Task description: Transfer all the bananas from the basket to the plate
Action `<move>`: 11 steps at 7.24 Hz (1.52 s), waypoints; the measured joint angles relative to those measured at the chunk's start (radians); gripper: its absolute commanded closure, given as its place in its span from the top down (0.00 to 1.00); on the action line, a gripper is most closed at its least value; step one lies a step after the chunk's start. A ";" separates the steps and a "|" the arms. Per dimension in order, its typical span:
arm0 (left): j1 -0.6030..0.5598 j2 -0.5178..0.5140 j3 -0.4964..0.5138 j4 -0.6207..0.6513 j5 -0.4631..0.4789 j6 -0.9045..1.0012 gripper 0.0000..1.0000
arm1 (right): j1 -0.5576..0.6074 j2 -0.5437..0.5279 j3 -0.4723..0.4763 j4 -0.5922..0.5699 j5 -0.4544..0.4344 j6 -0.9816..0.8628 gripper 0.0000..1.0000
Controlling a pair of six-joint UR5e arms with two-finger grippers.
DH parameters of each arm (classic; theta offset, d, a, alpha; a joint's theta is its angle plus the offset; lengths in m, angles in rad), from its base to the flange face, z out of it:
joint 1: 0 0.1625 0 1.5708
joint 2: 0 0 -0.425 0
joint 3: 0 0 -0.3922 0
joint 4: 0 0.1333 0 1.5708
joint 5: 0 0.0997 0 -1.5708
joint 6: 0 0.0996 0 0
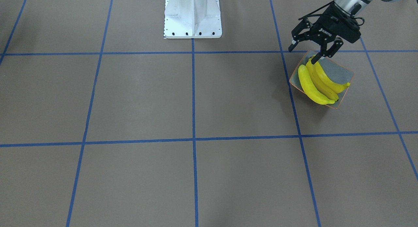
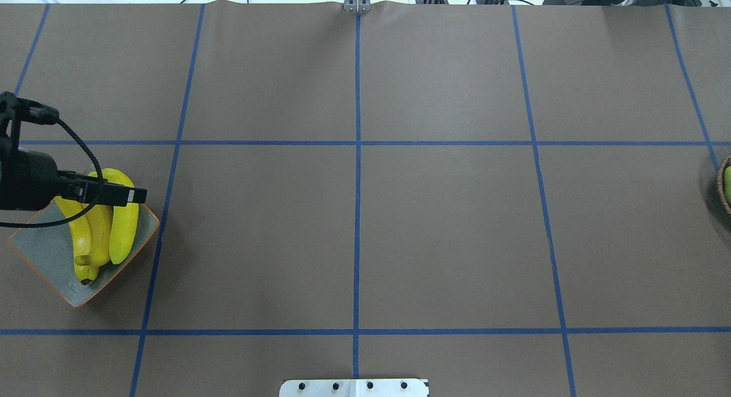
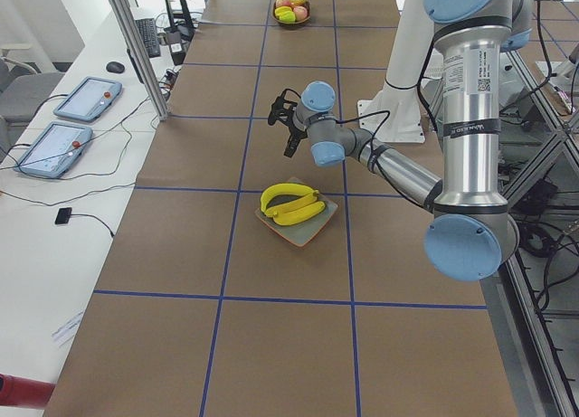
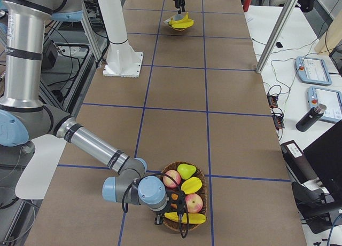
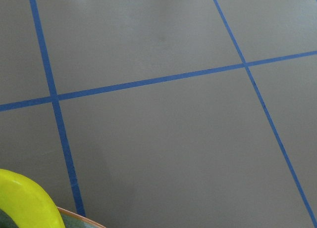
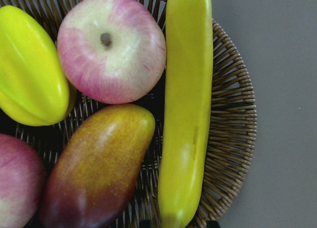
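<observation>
Three bananas lie side by side on the plate, touching each other. One more banana is in the basket. Seen from overhead, the plate sits at 9 o'clock on the table and the basket at 3 o'clock, well apart.

The left gripper hangs over the plate's edge nearest the robot, well above the banana ends. Its two black fingers are spread wide with nothing in them. The right gripper hangs right over the basket. Its fingers are partly open.

In the right wrist view, the basket banana lies along the 3 o'clock side, running from 12 to 6. Just beside it are a pink and cream apple at 12 o'clock and a mango at 7 o'clock, orange on top and dark red lower down. A yellow star fruit sits at 10 o'clock and a second apple at 8 o'clock.

The basket is round and woven from thin brown strands. The plate is square, shiny and grey-green, with a thin orange rim and corners that curl up. The bananas are smooth, curved and bright yellow. The table is flat and brown, with blue tape lines making big squares. A white metal base stands at 12 o'clock in the front view.
</observation>
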 measured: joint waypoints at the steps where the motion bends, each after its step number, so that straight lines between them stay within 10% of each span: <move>1: 0.000 0.000 0.000 0.000 0.000 0.000 1.00 | -0.003 0.002 0.002 0.004 -0.001 0.013 0.00; 11: 0.006 0.003 0.008 0.000 -0.001 -0.003 1.00 | 0.031 0.030 0.077 0.014 -0.174 0.004 0.00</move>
